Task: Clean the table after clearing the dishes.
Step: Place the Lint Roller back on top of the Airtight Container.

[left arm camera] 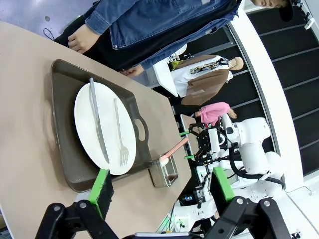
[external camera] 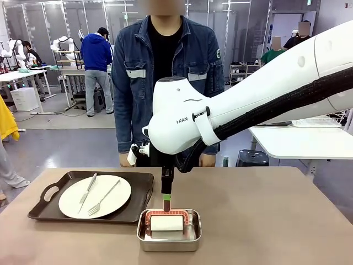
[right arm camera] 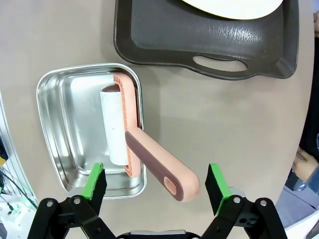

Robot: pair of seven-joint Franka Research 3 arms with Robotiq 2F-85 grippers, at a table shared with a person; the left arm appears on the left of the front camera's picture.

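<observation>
Your right gripper (right arm camera: 155, 172) is open, fingers spread wide. The pink roller (right arm camera: 118, 124) has its handle (right arm camera: 162, 170) lying between the two green pads (right arm camera: 97, 180), touching neither. The handle slants up out of the steel pan (right arm camera: 65, 124) over its rim, toward the gripper. The white roll sits in the pan, straight below the tool and a bit toward one finger.

In the front view the right arm reaches across the middle and the gripper hangs directly above the pan, fingers pointing down.

The dishes are past the right fingertips. The dark tray (right arm camera: 164, 40) sits on the table (right arm camera: 214, 119) just beside the pan, with a narrow gap, handle cutout facing the tool. On it is a white plate (external camera: 95, 196) with a knife (external camera: 87, 190) and fork (external camera: 103, 199) lying on top.

Your left gripper (left arm camera: 162, 175) is open too, nothing between the fingers. It's held off the table, with the tray's near corner close ahead of one finger. The pan and the right gripper are farther out, in line with the gap.

A person (external camera: 165, 66) stands at the far edge, beyond the right gripper, hands down at the table's edge.
</observation>
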